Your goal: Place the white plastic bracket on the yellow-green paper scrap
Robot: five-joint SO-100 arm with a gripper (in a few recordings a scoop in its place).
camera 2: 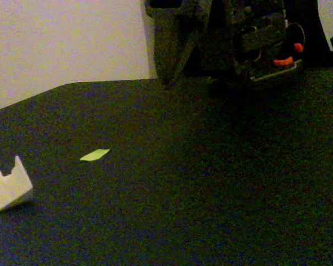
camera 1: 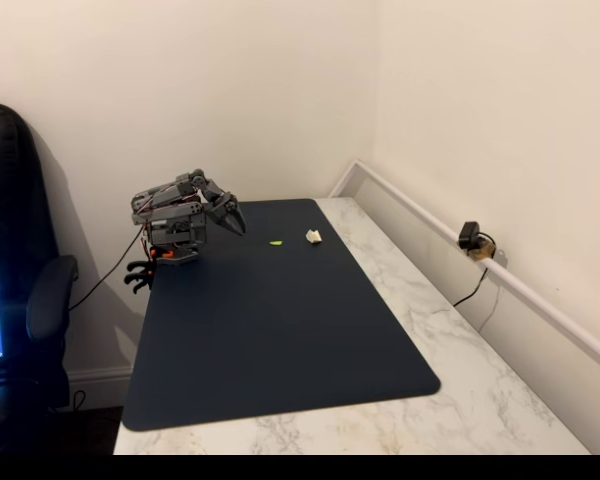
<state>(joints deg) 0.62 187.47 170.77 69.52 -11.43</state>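
Nothing's done yet: your pincer (camera 1: 236, 222) hangs empty, apparently closed, while the bracket (camera 1: 313, 236) sits apart from the scrap (camera 1: 276, 242).

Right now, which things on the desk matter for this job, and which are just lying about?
For the job:
- white bracket, on the dark mat
- yellow-green paper scrap, beside it, not touching
- gripper, folded back near the arm's base, holding nothing

Lying about:
- dark mat
- marble desk top
- small camera on the wall rail
- office chair
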